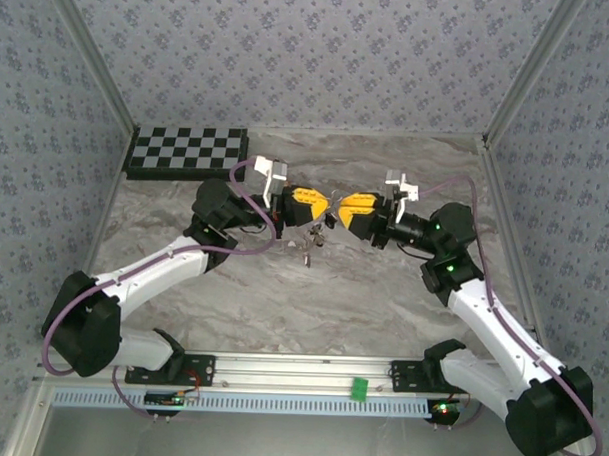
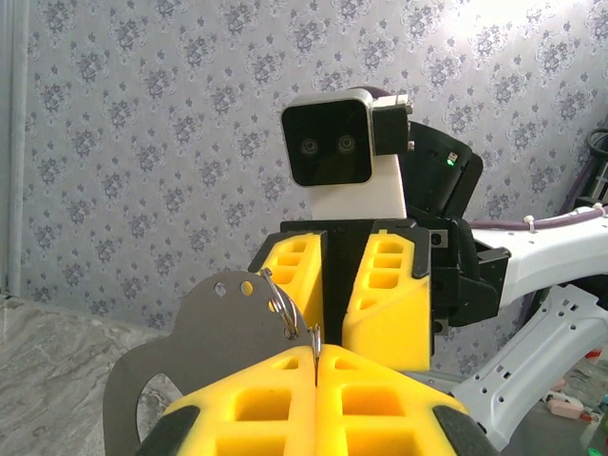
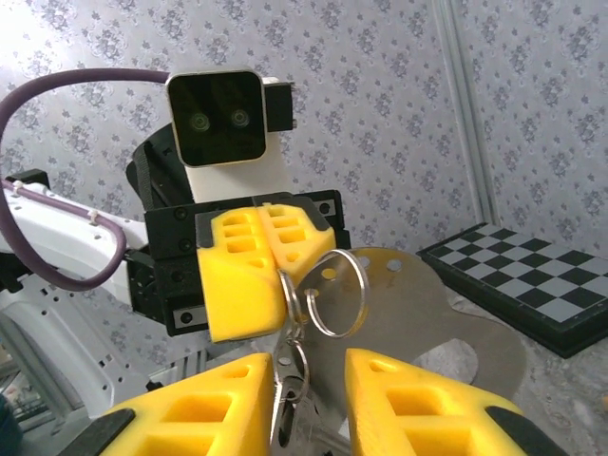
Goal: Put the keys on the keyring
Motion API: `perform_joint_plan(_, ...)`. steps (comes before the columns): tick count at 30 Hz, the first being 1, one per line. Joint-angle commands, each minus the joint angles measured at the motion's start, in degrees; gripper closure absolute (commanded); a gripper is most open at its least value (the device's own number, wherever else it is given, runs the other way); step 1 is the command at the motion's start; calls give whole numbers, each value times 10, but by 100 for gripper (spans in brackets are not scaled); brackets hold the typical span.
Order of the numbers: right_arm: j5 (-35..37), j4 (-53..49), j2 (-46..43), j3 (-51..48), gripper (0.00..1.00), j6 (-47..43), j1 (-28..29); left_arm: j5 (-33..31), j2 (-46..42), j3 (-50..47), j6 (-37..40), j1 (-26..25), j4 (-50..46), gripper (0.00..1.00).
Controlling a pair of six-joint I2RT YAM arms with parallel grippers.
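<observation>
1. Left fingers (image 2: 266, 404) are clenched on the keyring (image 3: 337, 293), holding it and its grey plate (image 2: 209, 328) above the table (image 1: 282, 297).
2. Keys (image 1: 312, 243) look like tiny dark bits just beneath the ring; whether any is threaded, I cannot tell.
3. Right fingers (image 3: 408, 394) are released, straddling the ring.
4. Step in hand, I judge: threading. Next calls for a fine pinch on one key.

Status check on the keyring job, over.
Left end effector shut on keyring. Right end effector open, straddling it. Keys hanging below, midair. Nothing blocking.
</observation>
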Motion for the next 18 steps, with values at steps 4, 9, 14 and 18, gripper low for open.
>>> perform_joint_plan(4, 12, 39, 16, 6, 73, -2, 15, -4, -1, 12, -12, -3, 42, 100)
perform_joint_plan(9, 6, 49, 30, 15, 73, -1, 25, -4, 1, 13, -10, -3, 38, 100)
perform_joint_plan(14, 3, 50, 39, 24, 74, -3, 32, -3, 4, 13, -10, -4, 39, 100)
perform_joint_plan(18, -2, 53, 42, 28, 75, -2, 35, -1, 5, 14, -8, -3, 38, 100)
